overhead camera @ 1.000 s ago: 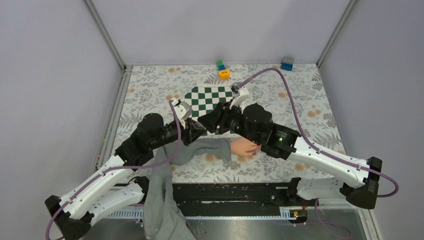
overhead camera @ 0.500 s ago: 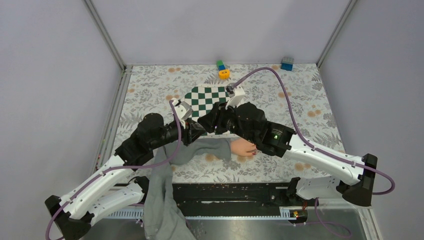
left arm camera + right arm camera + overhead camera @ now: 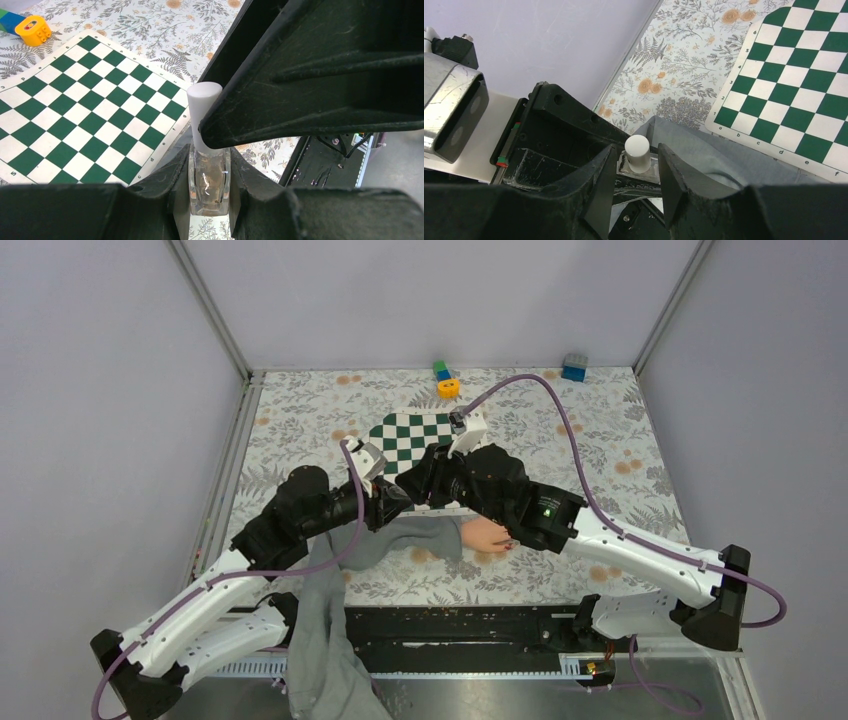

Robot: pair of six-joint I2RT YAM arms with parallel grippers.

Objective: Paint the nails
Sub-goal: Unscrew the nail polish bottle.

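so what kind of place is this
Probably a robot test cell, not a salon: bare grey walls with metal corner posts, a table under floral cloth, and props like a chessboard mat and toy blocks.

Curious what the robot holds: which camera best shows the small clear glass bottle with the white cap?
Left wrist view: the clear glass bottle sits centred, clamped by the left gripper. The right wrist view shows mainly its cap; in the top view the arms hide it.
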